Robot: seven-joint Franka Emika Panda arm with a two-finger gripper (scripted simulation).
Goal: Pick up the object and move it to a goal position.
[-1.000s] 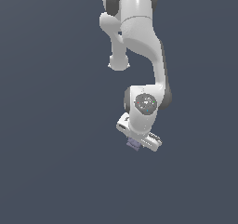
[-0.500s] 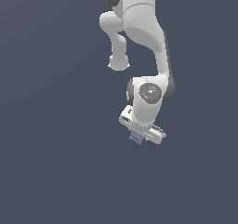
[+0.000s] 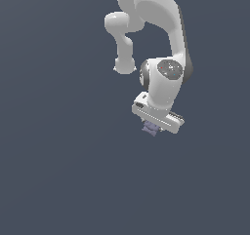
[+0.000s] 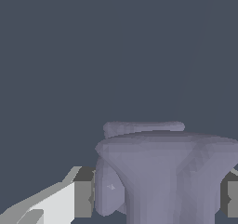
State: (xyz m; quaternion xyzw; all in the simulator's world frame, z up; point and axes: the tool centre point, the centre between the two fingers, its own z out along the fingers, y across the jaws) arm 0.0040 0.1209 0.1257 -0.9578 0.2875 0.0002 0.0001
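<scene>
The object (image 3: 150, 128) is a small pale purple-grey blocky piece, peeking out just under the white gripper (image 3: 153, 127) in the exterior view. The gripper hangs from the white arm over the plain dark grey surface and is shut on the object. In the wrist view the object (image 4: 162, 172) fills the near field between the grey finger pads (image 4: 83, 193), one on each side of it. Its upper part is hidden by the hand in the exterior view.
A flat dark grey ground (image 3: 58, 170) lies all around. The white arm's elbow and links (image 3: 146, 14) rise above the gripper. No other object shows.
The arm has carried the gripper and the held object upward and slightly towards the exterior view's right. The grip on the object has stayed the same.
</scene>
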